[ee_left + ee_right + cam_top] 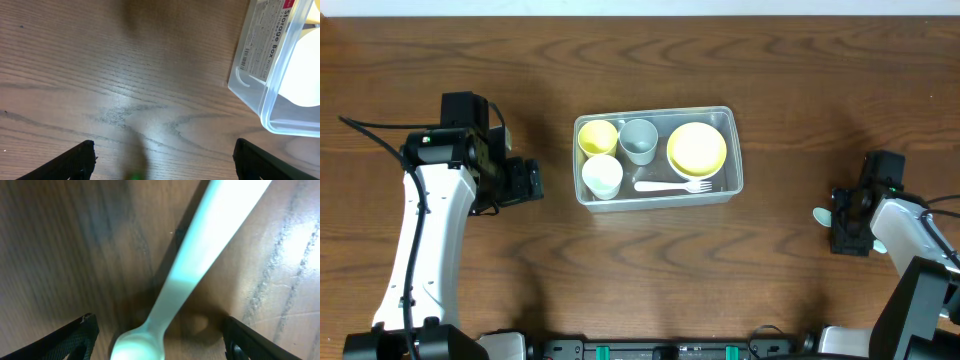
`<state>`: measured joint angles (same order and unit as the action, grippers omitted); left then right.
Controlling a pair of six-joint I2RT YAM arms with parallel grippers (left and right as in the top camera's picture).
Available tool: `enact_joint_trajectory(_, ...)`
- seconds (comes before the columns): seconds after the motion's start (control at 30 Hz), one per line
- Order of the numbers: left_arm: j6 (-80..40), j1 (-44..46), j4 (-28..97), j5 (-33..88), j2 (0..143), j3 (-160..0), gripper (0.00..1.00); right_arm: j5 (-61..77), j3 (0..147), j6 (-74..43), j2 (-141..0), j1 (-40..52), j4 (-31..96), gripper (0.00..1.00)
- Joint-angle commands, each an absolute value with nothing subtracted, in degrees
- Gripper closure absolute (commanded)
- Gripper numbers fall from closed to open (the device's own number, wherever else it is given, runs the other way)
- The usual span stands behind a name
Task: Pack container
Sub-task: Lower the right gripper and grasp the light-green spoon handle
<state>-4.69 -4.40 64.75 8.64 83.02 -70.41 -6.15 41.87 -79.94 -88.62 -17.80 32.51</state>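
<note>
The clear container (657, 195) stands mid-table. It holds a yellow cup (597, 136), a grey cup (639, 139), a white cup (603, 176), a yellow bowl (697, 147) and a white fork (672, 186). My left gripper (525, 183) is open just left of it. In the left wrist view that gripper (164, 146) has only bare wood between its fingers, with the container's labelled corner (265, 40) at upper right. My right gripper (850, 222) is open at the far right, low over a pale green spoon (822, 215). The spoon (200, 255) lies between the jaws (159, 325), touching neither finger.
Dark wooden table (780, 80) all round. Both white arms come in from the front edge, the left arm (425, 240) along the left side. Nothing else lies loose on the wood.
</note>
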Motion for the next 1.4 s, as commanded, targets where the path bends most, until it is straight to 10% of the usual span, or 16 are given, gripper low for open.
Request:
enact_joint_trajectory(0.0,-4.8,-4.6,65.5,8.4,82.3,-70.3,0.12,-6.6,41.5,-81.4,-91.9,-18.7,33.7,0.19)
enact_joint_trajectory(0.5,-4.8,-4.6,65.9,8.4,82.3,-70.3,0.12,-5.7,41.5,-79.4,-98.5,-18.7,34.3,0.17)
enact_joint_trajectory(1.37,-4.8,-4.6,65.9,8.4,82.3,-70.3,0.11,2.0,41.5,-72.0,-98.5,-18.7,39.6,0.93)
